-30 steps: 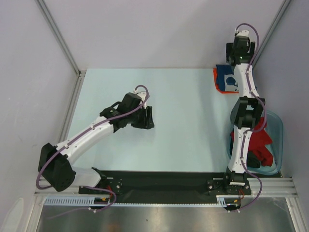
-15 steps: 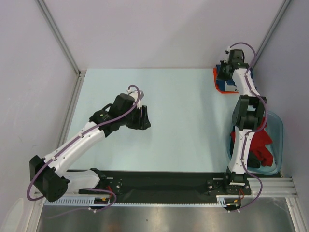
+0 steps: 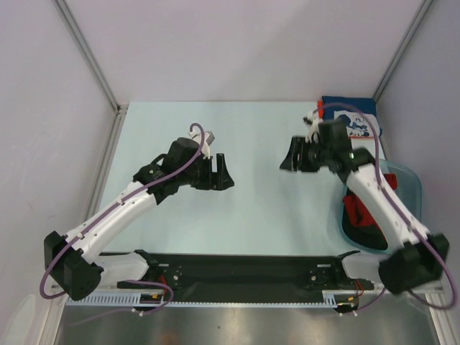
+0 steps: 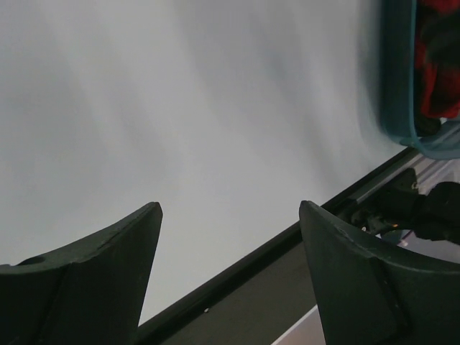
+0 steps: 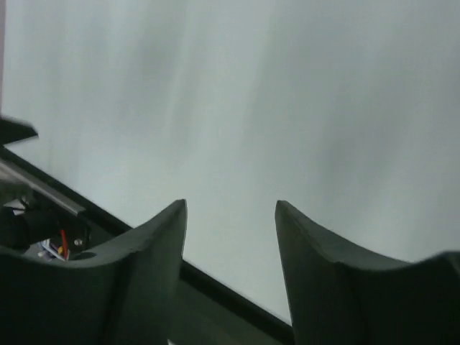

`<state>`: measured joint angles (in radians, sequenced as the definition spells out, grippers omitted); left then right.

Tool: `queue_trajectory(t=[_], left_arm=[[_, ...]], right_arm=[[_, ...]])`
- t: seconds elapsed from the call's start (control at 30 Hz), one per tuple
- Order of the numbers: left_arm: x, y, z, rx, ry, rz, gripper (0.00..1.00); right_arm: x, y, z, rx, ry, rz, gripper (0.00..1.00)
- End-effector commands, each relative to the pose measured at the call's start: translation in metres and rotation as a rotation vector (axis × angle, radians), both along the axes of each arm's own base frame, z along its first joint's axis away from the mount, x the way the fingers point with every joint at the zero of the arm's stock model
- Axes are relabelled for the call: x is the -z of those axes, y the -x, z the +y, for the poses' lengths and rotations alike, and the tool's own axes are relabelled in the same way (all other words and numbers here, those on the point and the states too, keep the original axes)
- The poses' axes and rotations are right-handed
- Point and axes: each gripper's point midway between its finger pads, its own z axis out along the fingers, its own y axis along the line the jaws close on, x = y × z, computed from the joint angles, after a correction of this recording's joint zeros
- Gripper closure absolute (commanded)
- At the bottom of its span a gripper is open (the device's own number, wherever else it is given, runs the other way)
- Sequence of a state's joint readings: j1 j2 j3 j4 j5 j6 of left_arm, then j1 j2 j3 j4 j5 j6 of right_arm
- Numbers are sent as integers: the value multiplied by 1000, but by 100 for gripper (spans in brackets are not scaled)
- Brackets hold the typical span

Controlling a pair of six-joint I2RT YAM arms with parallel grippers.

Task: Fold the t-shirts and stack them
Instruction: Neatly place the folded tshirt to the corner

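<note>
A folded navy t-shirt (image 3: 353, 121) with a white print lies at the table's back right corner, a sliver of orange showing at its left edge. Red t-shirts (image 3: 357, 210) lie in the bluish tub (image 3: 404, 180) at the right; the left wrist view catches red and dark cloth (image 4: 438, 57) in that tub (image 4: 397, 79). My left gripper (image 3: 220, 173) (image 4: 230, 208) hovers over the middle-left of the table, open, nothing between its fingers. My right gripper (image 3: 290, 156) (image 5: 231, 205) hangs over the middle-right, left of the navy shirt, jaws apart and empty.
The pale blue table (image 3: 259, 208) is walled by grey panels and metal posts at the back and sides. A black rail (image 3: 244, 269) with both arm bases runs along the near edge. My right arm crosses above the tub.
My right arm has swung from the back right stack out to the table's middle, and its jaws shut, then parted. The navy shirt now shows uncovered. My left gripper opened wider.
</note>
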<state>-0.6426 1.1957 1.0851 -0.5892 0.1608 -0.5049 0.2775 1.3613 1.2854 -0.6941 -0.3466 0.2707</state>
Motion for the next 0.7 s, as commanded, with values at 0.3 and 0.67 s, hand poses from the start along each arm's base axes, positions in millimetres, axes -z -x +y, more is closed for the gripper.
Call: queue_trajectory(t=[0.3,0.67], left_arm=[[8,29,8,-209,316,67,3],[9,65,43,-281,585,-73,0]], right_arm=[[41,147,-30,191,-224,-104,0],[79,159,-31,224,-244,-15,0]])
